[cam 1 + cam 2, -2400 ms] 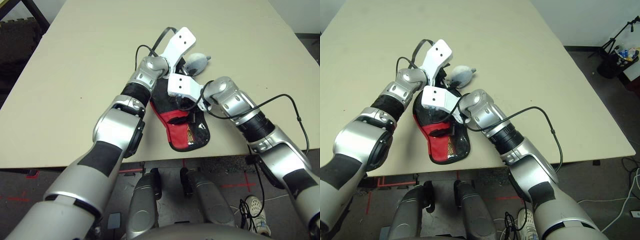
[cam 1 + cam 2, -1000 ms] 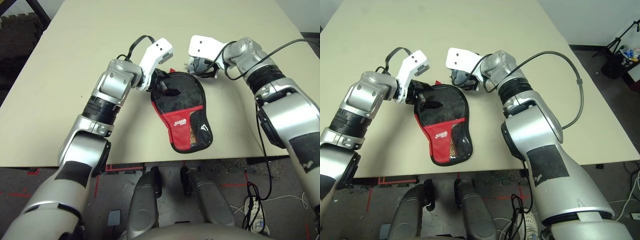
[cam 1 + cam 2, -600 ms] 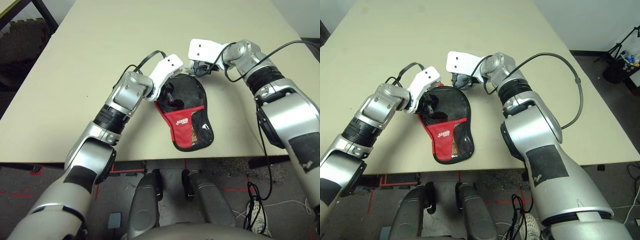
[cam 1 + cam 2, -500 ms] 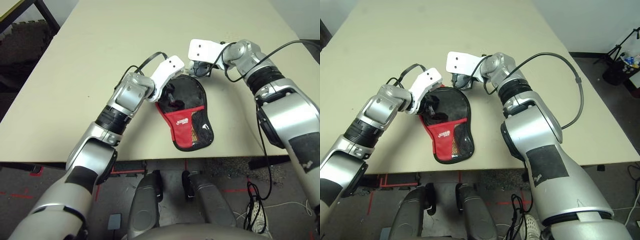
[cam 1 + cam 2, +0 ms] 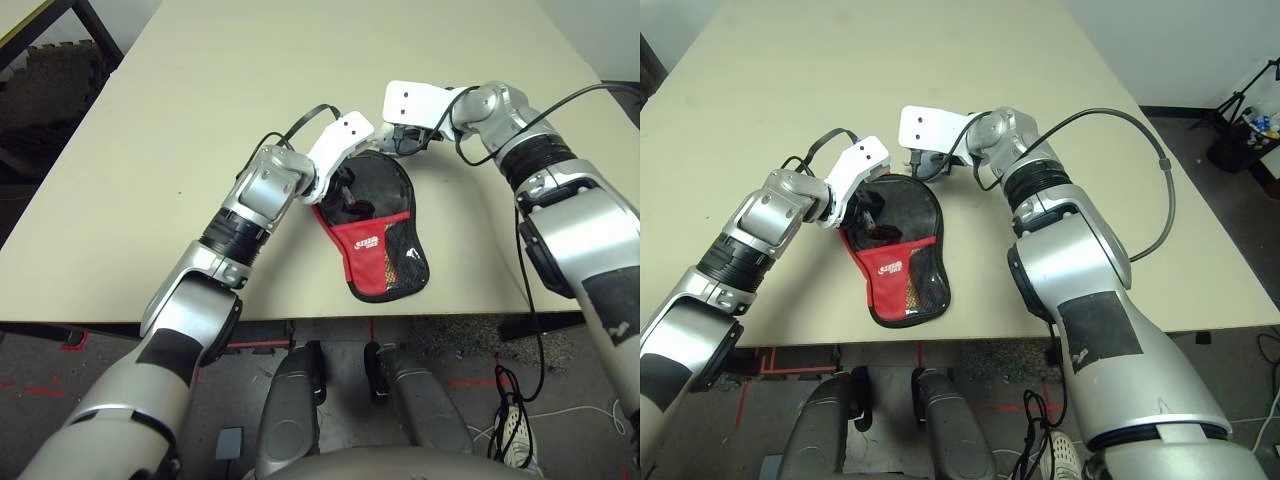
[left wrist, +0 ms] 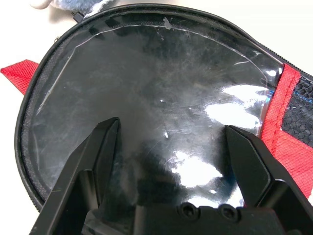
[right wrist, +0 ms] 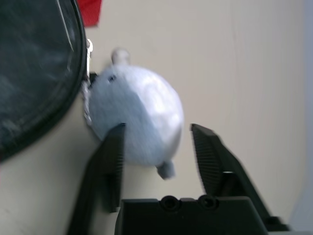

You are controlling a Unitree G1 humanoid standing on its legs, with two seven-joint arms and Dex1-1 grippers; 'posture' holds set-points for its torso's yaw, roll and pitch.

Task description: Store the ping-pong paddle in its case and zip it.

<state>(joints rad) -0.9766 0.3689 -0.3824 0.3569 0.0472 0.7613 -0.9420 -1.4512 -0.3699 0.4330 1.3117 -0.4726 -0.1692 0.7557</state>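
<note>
case (image 5: 372, 225): flat on the surface (image 5: 200, 120), near edge, round end at 12 o'clock
left claw (image 6: 168, 142): wide open, right over its clear side, holding nothing
right claw (image 7: 156, 142): open above the lump (image 7: 134, 115) at case's top

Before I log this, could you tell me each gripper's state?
Left gripper: open, over the case.
Right gripper: open, above the grey-white lump.

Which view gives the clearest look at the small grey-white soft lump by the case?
The right wrist view: the grey-white soft lump sits large ahead of the open right gripper, against the case rim. The left wrist view catches a sliver at the frame edge. In the head views the right gripper's white mount mostly hides it.
</note>
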